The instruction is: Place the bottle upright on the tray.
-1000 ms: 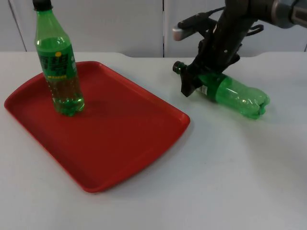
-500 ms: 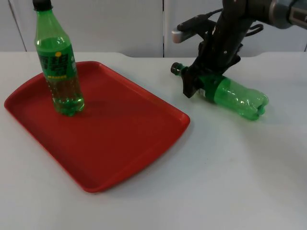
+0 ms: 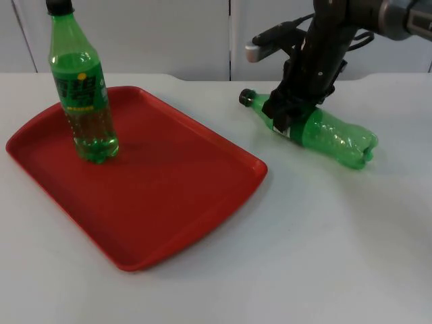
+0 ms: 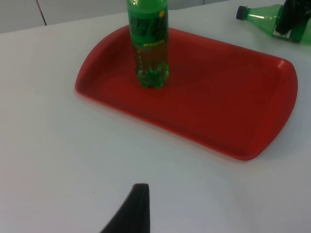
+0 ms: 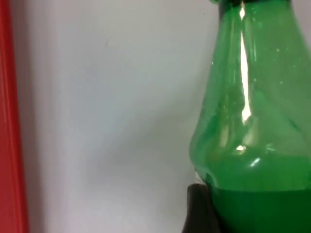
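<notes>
A green bottle (image 3: 331, 135) with a black cap lies on its side on the white table, right of the red tray (image 3: 175, 196). My right gripper (image 3: 287, 116) is shut on it just below the neck, and the cap end points toward the tray. In the right wrist view the bottle's shoulder (image 5: 252, 121) sits against a black fingertip (image 5: 197, 208), with the tray's edge (image 5: 7, 121) beside it. My left gripper (image 4: 137, 206) waits over the table, apart from the tray (image 4: 218, 111); the lying bottle (image 4: 265, 17) is beyond it.
A second green bottle (image 3: 84, 101) with a yellow-green label stands upright at the tray's far left corner, also seen as the upright bottle (image 4: 149, 43) in the left wrist view. The grey partition wall (image 3: 169, 34) closes the table's far side.
The right gripper's fingers have drawn in on the lying bottle. Its cap end has shifted slightly left and down, and the body has barely moved.
</notes>
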Motion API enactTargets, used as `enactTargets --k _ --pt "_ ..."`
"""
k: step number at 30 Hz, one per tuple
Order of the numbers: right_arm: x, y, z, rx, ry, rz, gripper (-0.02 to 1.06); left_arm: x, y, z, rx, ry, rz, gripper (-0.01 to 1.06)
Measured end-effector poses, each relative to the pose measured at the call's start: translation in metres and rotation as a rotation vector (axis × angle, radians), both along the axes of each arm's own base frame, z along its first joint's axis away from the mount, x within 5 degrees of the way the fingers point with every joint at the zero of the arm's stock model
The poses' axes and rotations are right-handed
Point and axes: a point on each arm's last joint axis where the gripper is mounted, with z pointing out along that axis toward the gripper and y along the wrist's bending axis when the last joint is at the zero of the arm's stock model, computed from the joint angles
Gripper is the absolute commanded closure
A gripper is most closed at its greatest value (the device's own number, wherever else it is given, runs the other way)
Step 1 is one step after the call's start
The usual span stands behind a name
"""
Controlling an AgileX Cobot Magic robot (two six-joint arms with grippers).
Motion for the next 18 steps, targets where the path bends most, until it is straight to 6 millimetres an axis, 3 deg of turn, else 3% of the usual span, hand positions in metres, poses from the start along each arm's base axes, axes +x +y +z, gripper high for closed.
enactTargets --k 3,7,8,12,13,17,18 --pt "0.000 0.000 0.012 0.013 -0.016 -0.012 1.05 0.000 0.000 0.000 0.000 0.000 0.000 0.00" --pt "-0.002 -0.001 0.060 0.071 -0.091 -0.061 1.05 0.000 0.000 0.000 0.000 0.000 0.000 0.00" --pt "-0.002 -0.001 0.060 0.071 -0.091 -0.061 1.05 0.000 0.000 0.000 0.000 0.000 0.000 0.00" --pt "-0.012 -0.005 0.125 0.133 -0.195 -0.081 1.05 0.000 0.000 0.000 0.000 0.000 0.000 0.00" --pt "-0.012 -0.005 0.125 0.133 -0.195 -0.081 1.05 0.000 0.000 0.000 0.000 0.000 0.000 0.00" --pt "-0.035 -0.013 0.187 0.163 -0.254 -0.077 1.05 0.000 0.000 0.000 0.000 0.000 0.000 0.00" --pt "-0.035 -0.013 0.187 0.163 -0.254 -0.077 1.05 0.000 0.000 0.000 0.000 0.000 0.000 0.00"
